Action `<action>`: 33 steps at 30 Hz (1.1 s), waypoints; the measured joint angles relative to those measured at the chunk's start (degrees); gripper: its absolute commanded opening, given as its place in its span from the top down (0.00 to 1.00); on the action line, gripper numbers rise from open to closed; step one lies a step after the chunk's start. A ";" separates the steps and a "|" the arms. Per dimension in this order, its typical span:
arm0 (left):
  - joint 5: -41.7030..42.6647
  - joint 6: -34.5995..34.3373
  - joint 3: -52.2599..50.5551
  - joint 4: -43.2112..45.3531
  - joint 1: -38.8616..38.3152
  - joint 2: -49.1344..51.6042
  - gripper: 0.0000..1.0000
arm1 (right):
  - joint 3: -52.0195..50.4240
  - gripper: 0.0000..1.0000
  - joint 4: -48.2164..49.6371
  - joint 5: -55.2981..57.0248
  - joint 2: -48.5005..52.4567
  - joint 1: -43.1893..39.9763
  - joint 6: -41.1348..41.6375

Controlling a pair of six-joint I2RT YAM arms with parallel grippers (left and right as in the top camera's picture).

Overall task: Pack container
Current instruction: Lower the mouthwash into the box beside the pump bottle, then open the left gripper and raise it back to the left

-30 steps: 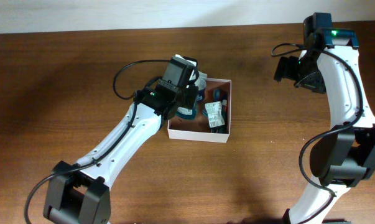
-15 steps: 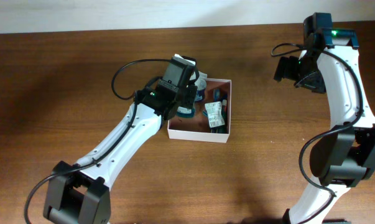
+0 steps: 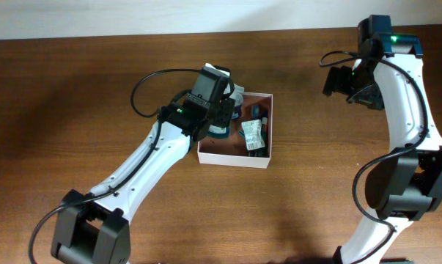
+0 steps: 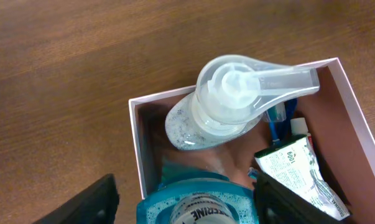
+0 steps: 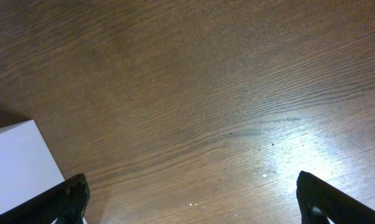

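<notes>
White-walled container (image 3: pixel 232 156), centre of the overhead frame on the table (image 3: pixel 74 88), holds a pump bottle (image 4: pixel 237 106), a white sachet (image 4: pixel 296 171) and a teal bottle (image 4: pixel 199 206). The left hand (image 4: pixel 185 188) straddles the teal bottle, fingers spread, seemingly released. The right hand (image 5: pixel 196 199), upper right, gapes empty. No toiletries show outside; packing appears nearly complete.

The overhead camera looks straight down from high above, taking in the whole table (image 3: pixel 74 88). The left wrist camera points down, close, into the container (image 4: pixel 136 137), which overhead also shows. The right wrist camera faces bare tabletop, close.
</notes>
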 measured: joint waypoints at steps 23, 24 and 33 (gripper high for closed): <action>-12.70 0.02 13.11 -15.17 20.83 -8.33 0.13 | 0.00 0.01 0.00 -0.02 0.00 0.00 0.02; -12.87 0.00 13.11 -15.23 22.12 -8.33 0.08 | 0.00 0.02 0.00 0.00 0.00 0.00 0.07; -13.55 0.17 13.11 -15.76 32.44 -8.33 0.01 | 0.00 0.02 0.00 -0.02 0.00 0.00 0.07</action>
